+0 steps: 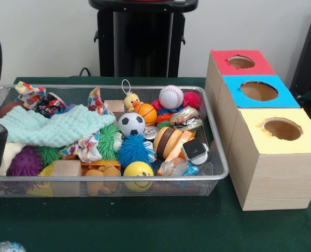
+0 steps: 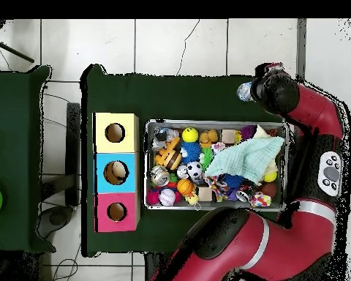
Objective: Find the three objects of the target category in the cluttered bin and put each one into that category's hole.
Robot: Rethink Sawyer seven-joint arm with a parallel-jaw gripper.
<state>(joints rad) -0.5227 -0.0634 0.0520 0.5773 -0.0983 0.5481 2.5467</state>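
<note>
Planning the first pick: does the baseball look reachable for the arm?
Probably yes: the baseball sits atop the pile by the bin's rim, nothing over it; the arm is outside.

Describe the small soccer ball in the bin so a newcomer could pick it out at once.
Start at the silver wire-mesh bin on the green table, left of the three wooden boxes. Near its middle, right of the mint-green knitted cloth, sits the small soccer ball. It is the only black-and-white ball, below the orange basketball.
</note>
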